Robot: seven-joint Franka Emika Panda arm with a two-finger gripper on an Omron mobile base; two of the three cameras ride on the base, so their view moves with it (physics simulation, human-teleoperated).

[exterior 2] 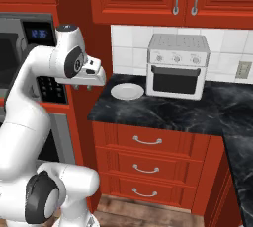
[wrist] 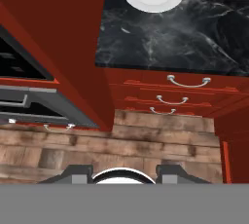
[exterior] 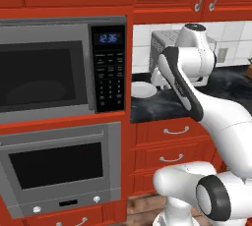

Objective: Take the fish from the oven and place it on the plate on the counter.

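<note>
Plate (exterior: 142, 90) sits on the dark bench (exterior: 162, 104) by its left edge in the left base view, beside the red cabinet wall; the oven (exterior: 61, 168) is below the microwave (exterior: 59, 68), door closed.

In the right base view the jaws (exterior 2: 83, 88) hang off the bench's left edge, left of the plate and apart from it (whether spread or pinching, I cannot tell), nothing seen between them. The toaster oven (exterior 2: 178, 65) stands just right of the plate.

The hand view looks down past the plate and bench edge to red drawers (wrist: 170, 94) and wooden floor (wrist: 97, 150). The fish is not visible.
</note>
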